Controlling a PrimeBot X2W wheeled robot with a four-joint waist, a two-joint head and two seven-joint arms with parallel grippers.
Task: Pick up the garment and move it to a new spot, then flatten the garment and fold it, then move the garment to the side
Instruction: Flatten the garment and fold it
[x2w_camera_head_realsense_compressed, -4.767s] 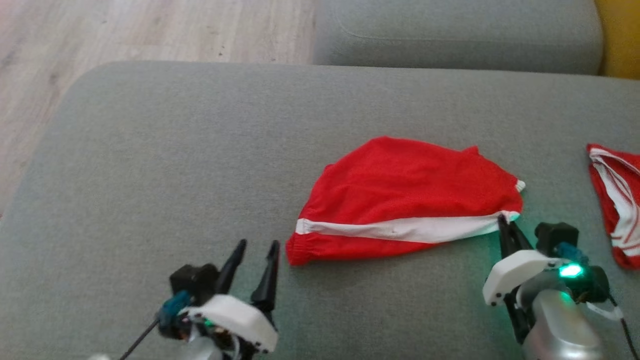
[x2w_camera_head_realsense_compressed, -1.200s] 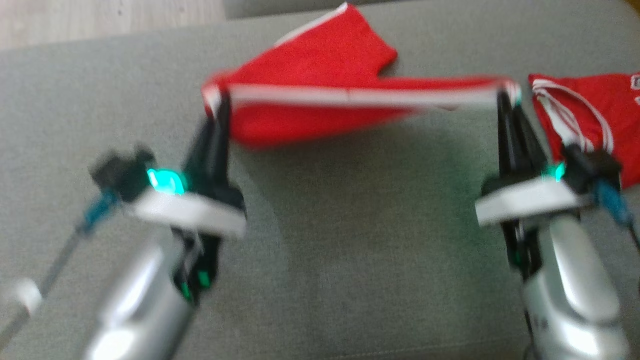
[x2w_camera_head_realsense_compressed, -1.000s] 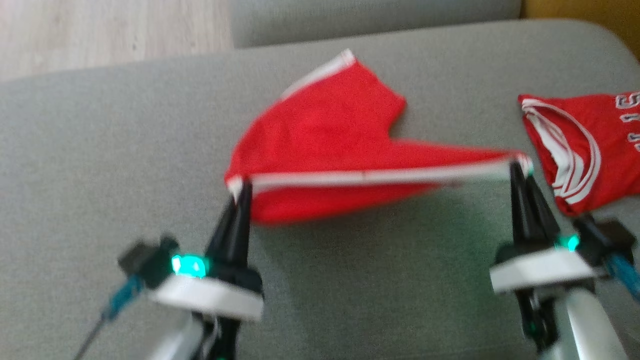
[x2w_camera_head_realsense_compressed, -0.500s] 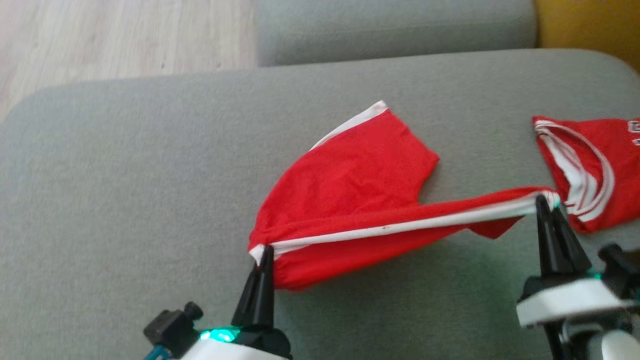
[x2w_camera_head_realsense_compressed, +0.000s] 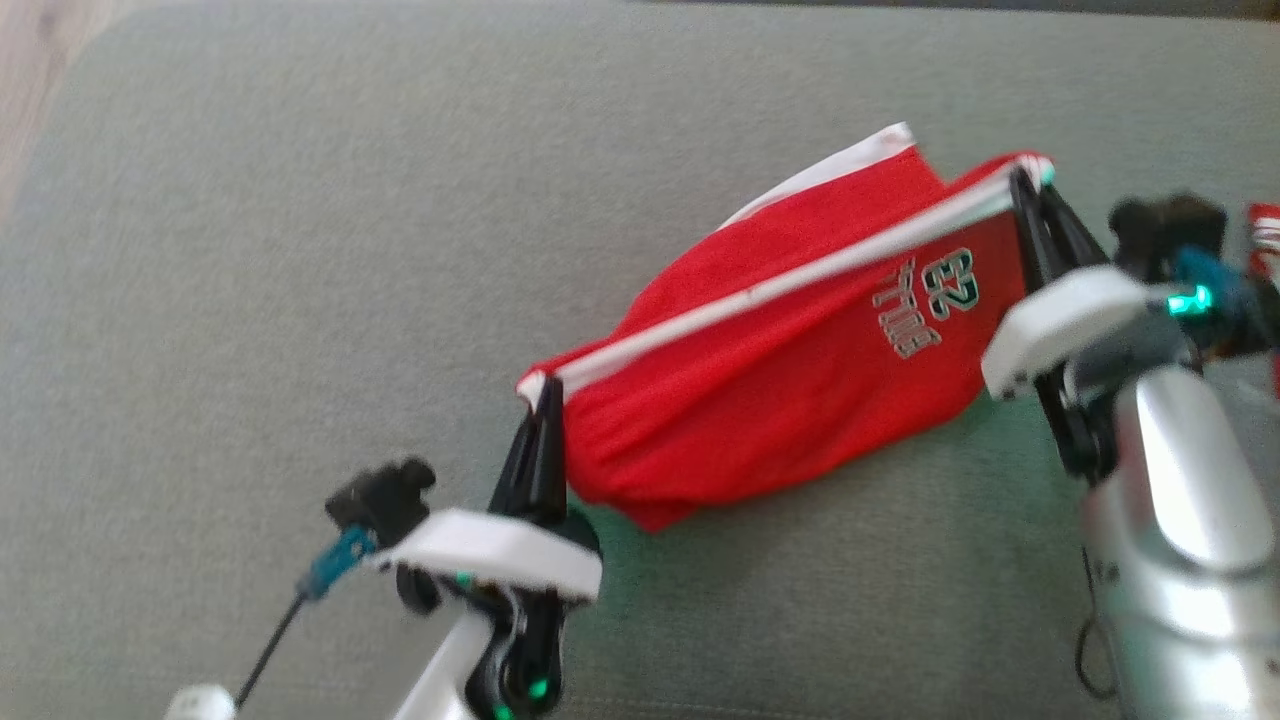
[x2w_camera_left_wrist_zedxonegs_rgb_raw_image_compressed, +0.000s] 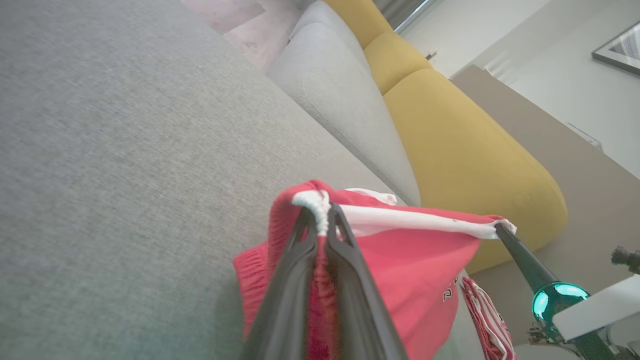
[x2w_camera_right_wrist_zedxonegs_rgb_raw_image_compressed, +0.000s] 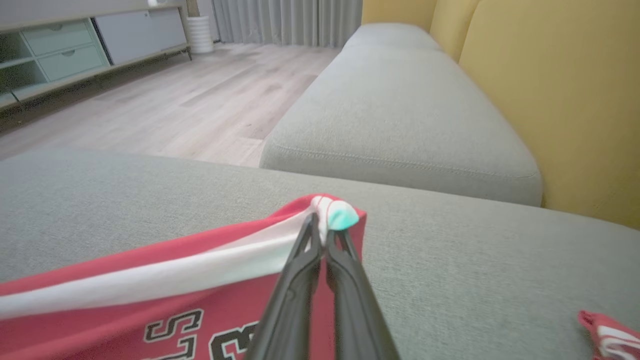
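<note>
The garment (x2w_camera_head_realsense_compressed: 780, 400), a pair of red shorts with a white stripe (x2w_camera_head_realsense_compressed: 760, 295) and printed lettering (x2w_camera_head_realsense_compressed: 925, 300), is held raised over the right half of the grey seat cushion (x2w_camera_head_realsense_compressed: 250, 250). Its lower folds sag toward the cushion's surface; whether they touch it cannot be told. The left end effector (x2w_camera_head_realsense_compressed: 545, 400) is clenched on the stripe's corner nearer the cushion's front edge, where the cloth looks gathered like an elastic waistband. The right end effector (x2w_camera_head_realsense_compressed: 1025, 185) is clenched on the opposite corner, toward the cushion's rear right. Between them the striped edge is drawn into a straight line, while the rest hangs in loose creases.

The fabric is judged to be light, thin and entirely limp, probably a smooth sports knit. No shape will be kept unless the cloth is laid out under tension. Nothing fragile is seen, but a single smooth layer could slide out of a pinch. Hold is therefore best taken at corners and seams, where waistband or hem doubles the cloth, as is done here. A second red garment (x2w_camera_head_realsense_compressed: 1262, 225) lies at the cushion's right edge and is best kept apart from the shorts.
</note>
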